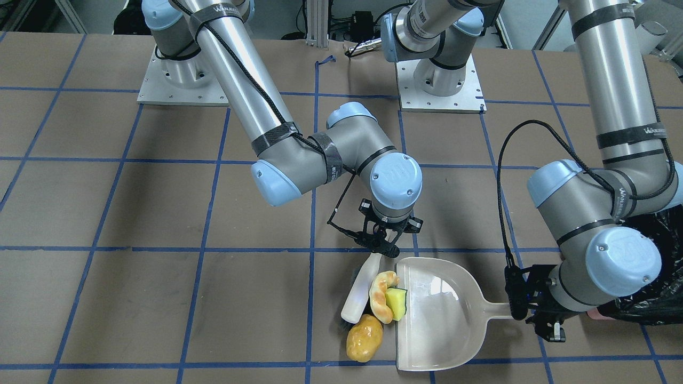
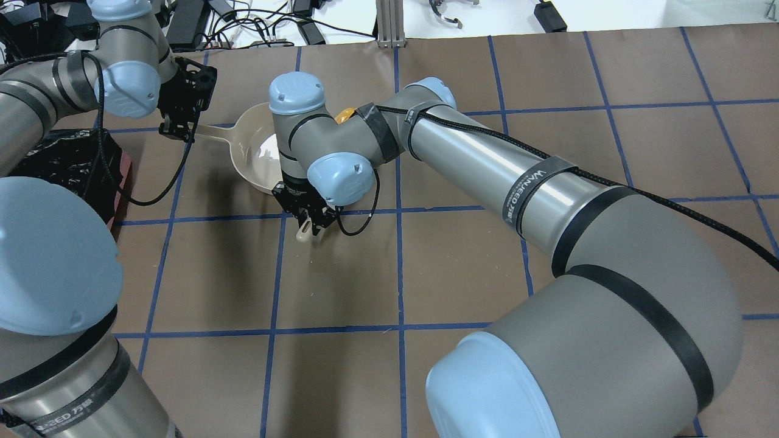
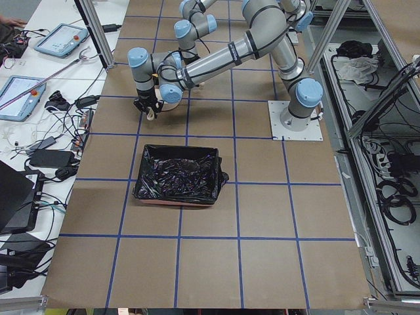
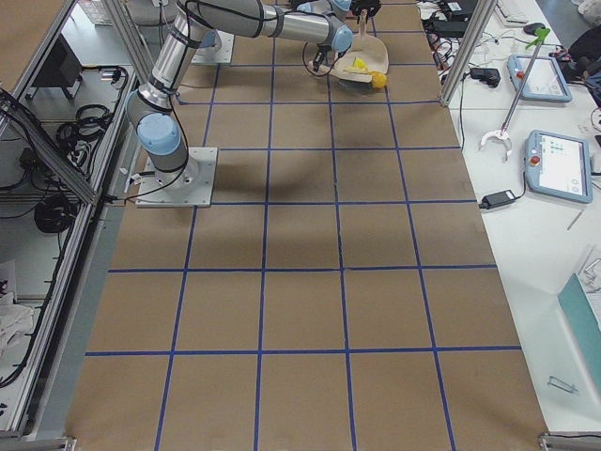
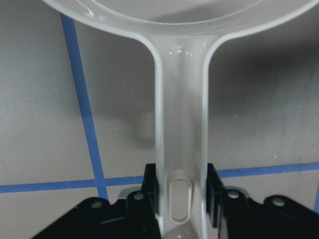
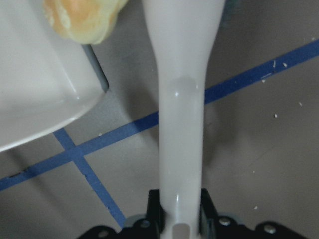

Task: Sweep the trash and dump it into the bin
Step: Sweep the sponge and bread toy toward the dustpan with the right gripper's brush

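The cream-white dustpan [image 1: 443, 314] is tilted, its handle raised off the table. My left gripper [image 1: 539, 314] is shut on its handle [image 5: 180, 149]. My right gripper [image 1: 381, 246] is shut on the white brush handle [image 6: 180, 124]; the brush [image 1: 362, 290] lies along the pan's open edge. The bread piece [image 1: 383, 296] and yellow sponge [image 1: 396, 303] sit at the pan's mouth, between brush and pan. The golden-brown potato lump [image 1: 365, 337] lies on the table just outside the mouth, by the bristles. The bin [image 3: 178, 176] with its black bag stands behind my left wrist.
Brown table with a blue tape grid [image 1: 213, 250]. The bin's black bag [image 1: 653, 288] sits close beside my left forearm. The arm base plates [image 1: 176, 80] stand at the robot's side of the table.
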Controlling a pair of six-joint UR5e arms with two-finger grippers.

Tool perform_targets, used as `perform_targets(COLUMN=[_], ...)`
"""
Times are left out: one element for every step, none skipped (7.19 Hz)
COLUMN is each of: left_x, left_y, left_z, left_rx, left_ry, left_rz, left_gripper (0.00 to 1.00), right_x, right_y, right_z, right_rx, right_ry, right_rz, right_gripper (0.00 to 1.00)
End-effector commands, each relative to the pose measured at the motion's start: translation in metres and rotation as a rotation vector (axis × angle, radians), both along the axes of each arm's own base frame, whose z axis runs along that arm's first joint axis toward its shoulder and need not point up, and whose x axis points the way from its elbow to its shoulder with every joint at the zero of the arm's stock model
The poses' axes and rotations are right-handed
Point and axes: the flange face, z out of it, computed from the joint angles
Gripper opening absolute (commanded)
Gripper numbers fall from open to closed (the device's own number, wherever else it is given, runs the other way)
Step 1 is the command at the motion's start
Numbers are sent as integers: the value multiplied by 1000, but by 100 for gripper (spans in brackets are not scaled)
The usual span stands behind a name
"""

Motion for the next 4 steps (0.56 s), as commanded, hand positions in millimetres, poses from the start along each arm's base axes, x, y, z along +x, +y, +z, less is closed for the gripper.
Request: perform_targets(left_x=[0,0,0,0], left_y=[0,0,0,0], left_z=[1,1,1,1], left_rx=[-2,-2,-1,-2], left_ry=[0,0,0,0], left_rz=[0,0,-2,0], left_gripper=[19,19,19,19], right_x=[3,3,5,7], right_y=[-4,-4,-4,-4], right_z=[5,5,8,10], right_rx=[-9,-9,-13,-11], right_ry=[-8,-8,-14,-28], right_rz=[0,1,3,3], right_gripper=[0,0,0,0])
